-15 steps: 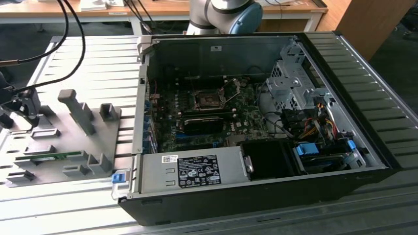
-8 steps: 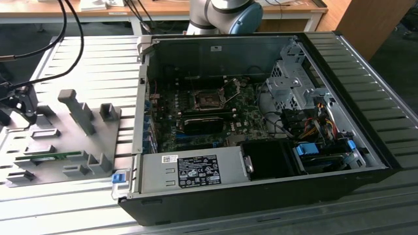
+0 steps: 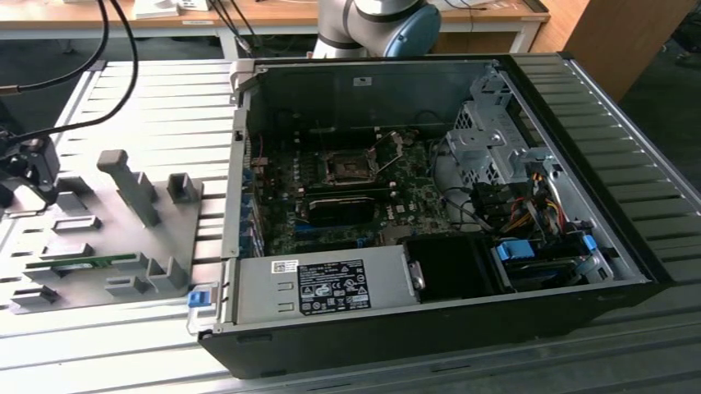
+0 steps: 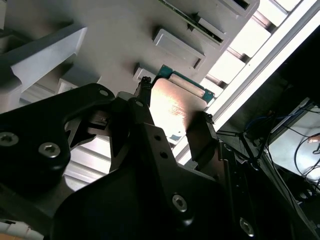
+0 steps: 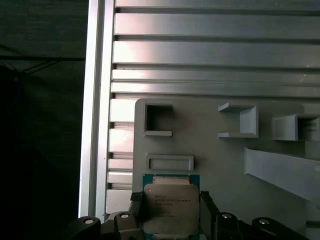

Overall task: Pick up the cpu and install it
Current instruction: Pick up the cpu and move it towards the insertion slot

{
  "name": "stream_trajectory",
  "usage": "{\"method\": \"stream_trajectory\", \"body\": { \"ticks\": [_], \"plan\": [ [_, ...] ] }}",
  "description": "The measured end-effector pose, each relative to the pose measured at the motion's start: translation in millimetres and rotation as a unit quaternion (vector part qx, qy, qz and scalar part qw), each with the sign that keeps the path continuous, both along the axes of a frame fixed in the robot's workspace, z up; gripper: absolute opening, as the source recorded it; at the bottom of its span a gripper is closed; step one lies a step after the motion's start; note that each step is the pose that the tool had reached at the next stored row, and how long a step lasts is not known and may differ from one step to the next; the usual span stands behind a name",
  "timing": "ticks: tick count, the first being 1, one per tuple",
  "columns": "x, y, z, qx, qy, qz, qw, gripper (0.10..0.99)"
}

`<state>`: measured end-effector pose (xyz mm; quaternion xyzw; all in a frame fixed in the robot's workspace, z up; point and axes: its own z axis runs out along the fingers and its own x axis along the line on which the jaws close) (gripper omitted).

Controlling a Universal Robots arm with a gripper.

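Seemingly, gripper (image 5: 170, 199) clenched on square cpu (image 5: 171, 214), silvery-grey lid, green rim, at grey fixture plate (image 5: 225, 165).

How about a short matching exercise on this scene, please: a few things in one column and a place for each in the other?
Things:
1. cpu
2. memory stick
3. power supply
4. processor socket

Places:
A. middle of the motherboard
B. between the jaws of the gripper
C. on the grey fixture plate
D. against the computer case's near wall in the exterior view

Pairs: 1-B, 2-C, 3-D, 4-A
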<state>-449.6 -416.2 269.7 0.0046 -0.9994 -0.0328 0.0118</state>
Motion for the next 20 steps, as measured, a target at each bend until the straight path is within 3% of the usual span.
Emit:
{"method": "stream_trajectory", "body": {
  "ticks": [20],
  "plan": [
    [0.0,0.0,15.5,0.0,0.0,0.0,1.0,0.537]
  ]
}}
